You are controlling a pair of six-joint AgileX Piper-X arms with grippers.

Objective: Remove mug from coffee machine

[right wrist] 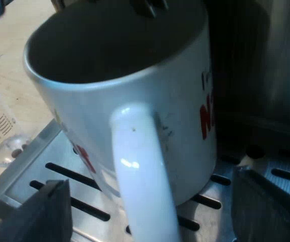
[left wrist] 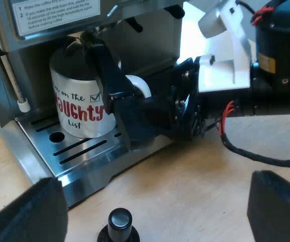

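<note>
A white mug (left wrist: 79, 108) with red and black lettering stands on the drip tray (left wrist: 79, 151) of the espresso machine (left wrist: 134, 40), under its spouts. My right gripper (left wrist: 122, 98) is at the mug's white handle (left wrist: 139, 85). In the right wrist view the mug (right wrist: 134, 101) is close, and its handle (right wrist: 142, 171) runs between the fingers of my right gripper (right wrist: 155, 199), which is open and apart from the handle on both sides. My left gripper (left wrist: 152, 201) hangs open over the wooden table, short of the machine, with nothing held.
A tamper with a black knob (left wrist: 119, 224) stands on the table between my left fingers. The machine's steam wand (left wrist: 18, 96) hangs beside the mug. A measuring glass (right wrist: 3, 136) stands on the table next to the slotted drip tray (right wrist: 29, 181).
</note>
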